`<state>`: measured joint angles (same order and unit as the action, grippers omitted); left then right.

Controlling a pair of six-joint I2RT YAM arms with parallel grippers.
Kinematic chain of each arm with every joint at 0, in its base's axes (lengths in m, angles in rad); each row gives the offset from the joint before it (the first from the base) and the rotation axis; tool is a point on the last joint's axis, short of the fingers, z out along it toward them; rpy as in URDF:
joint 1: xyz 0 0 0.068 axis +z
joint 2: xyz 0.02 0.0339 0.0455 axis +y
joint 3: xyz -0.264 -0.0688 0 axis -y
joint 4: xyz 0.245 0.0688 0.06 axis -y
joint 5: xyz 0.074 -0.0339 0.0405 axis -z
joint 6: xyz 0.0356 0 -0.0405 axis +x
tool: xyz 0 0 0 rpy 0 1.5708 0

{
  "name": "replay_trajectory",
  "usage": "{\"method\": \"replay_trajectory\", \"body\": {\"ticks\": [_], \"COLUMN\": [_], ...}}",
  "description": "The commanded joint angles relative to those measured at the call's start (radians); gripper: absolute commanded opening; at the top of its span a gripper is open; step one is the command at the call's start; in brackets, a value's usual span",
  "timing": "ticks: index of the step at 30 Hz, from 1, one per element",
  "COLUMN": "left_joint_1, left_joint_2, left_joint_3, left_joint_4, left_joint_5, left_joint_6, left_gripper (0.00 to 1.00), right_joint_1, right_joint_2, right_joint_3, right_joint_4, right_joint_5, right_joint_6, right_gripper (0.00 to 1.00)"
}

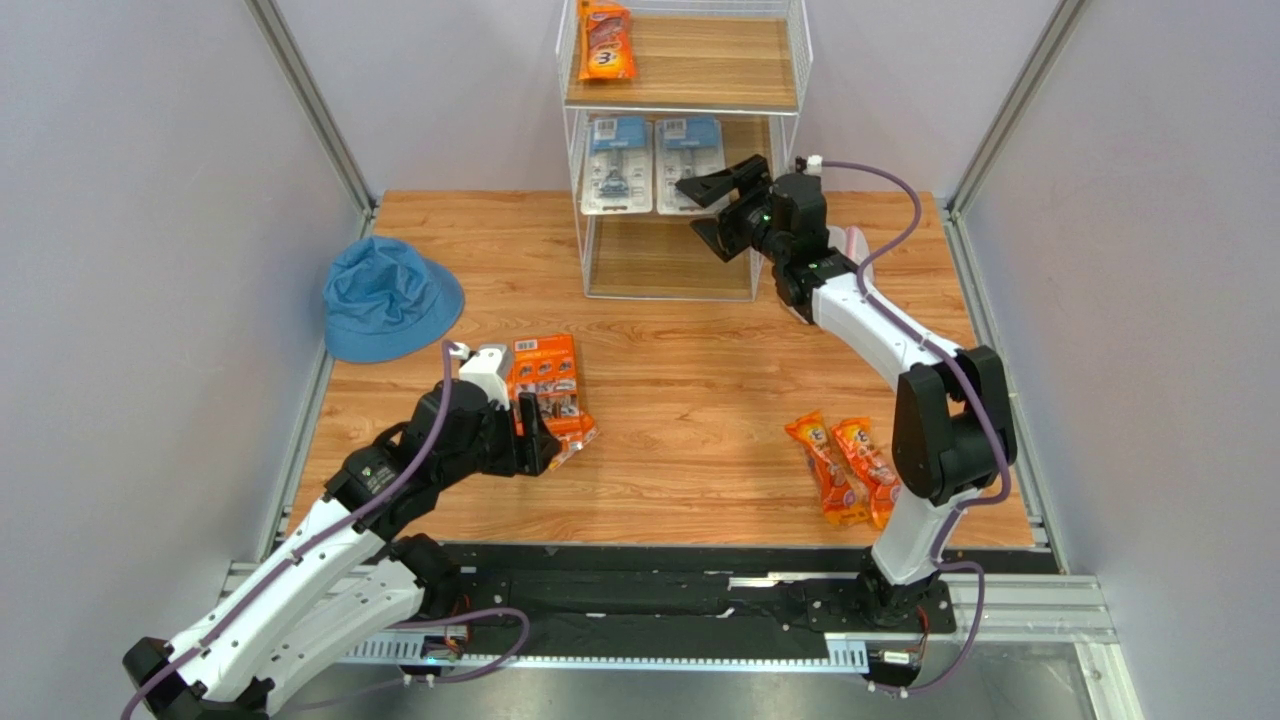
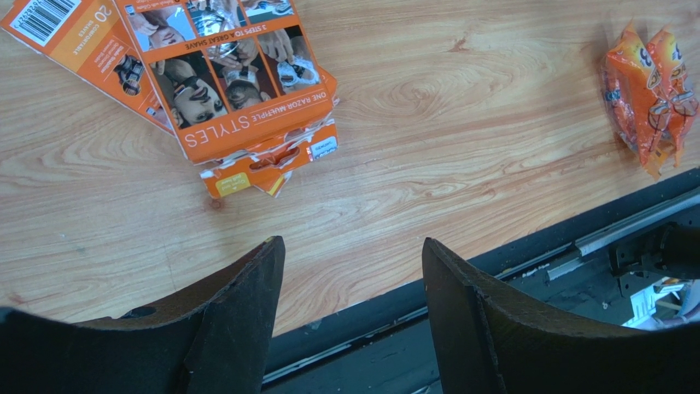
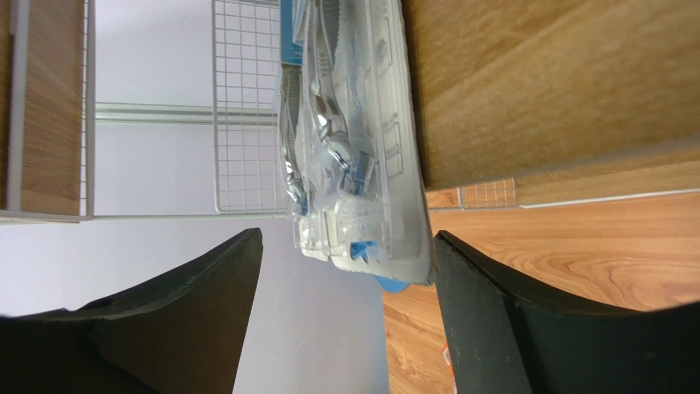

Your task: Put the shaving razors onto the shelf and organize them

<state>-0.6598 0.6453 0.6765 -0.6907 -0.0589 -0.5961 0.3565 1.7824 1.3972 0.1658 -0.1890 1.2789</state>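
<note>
So the razors are split up right now. Two white/blue blister cards (image 1: 616, 162) lie side by side on the middle board of the shelf (image 1: 706, 63), and one orange bag (image 1: 607, 41) is on the top board. Left on the table: a stack of flat orange multi-packs (image 1: 549, 387) and two more long orange bags (image 1: 843, 467) near the front edge.

The right gripper (image 1: 712, 210) is up at the middle board with its jaws wide apart. In the wrist view the right-hand card (image 3: 353, 164) lies flat on the board, nothing pinching it, so I'd call this the release step.

The left gripper (image 1: 535, 438) is spread too, empty, sitting just short of the multi-packs.

Next move, I reckon: back the right arm straight out without snagging the wire or nudging the card, while the left closes in on the top multi-pack. Those are flat, so getting an edge looks fiddly.
</note>
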Motion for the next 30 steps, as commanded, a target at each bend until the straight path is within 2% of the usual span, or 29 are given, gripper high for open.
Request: {"method": "replay_trajectory", "body": {"ticks": [1,6,12,21,26,30], "left_joint_1": [0.000,0.000,0.000,0.000,0.000,0.000], "left_joint_2": [-0.007,-0.009,-0.006,0.027,0.042,0.059], "left_joint_3": [-0.002,-0.006,-0.009,0.000,0.006,0.009], "left_joint_4": [0.036,0.040,0.048,0.043,0.042,0.037], "left_joint_5": [0.019,0.021,0.021,0.007,0.002,-0.010], "left_joint_6": [0.016,0.016,0.018,0.022,0.021,0.015], "left_gripper": [0.71,0.71,0.71,0.71,0.71,0.71], "right_joint_1": [0.006,0.007,0.019,0.025,0.025,0.025], "right_joint_2": [-0.078,-0.135,-0.286,-0.586,-0.794,-0.896], "right_joint_3": [-0.029,-0.085,-0.254,-0.547,-0.661,-0.717], "right_joint_4": [-0.038,-0.034,-0.035,-0.202,-0.311,-0.385], "right_joint_5": [0.003,-0.004,0.005,0.031,0.034,0.065], "right_joint_6": [-0.052,-0.090,-0.157,-0.250,-0.276,-0.283], "right_gripper": [0.80,0.82,0.82,0.84,0.85,0.86]}}
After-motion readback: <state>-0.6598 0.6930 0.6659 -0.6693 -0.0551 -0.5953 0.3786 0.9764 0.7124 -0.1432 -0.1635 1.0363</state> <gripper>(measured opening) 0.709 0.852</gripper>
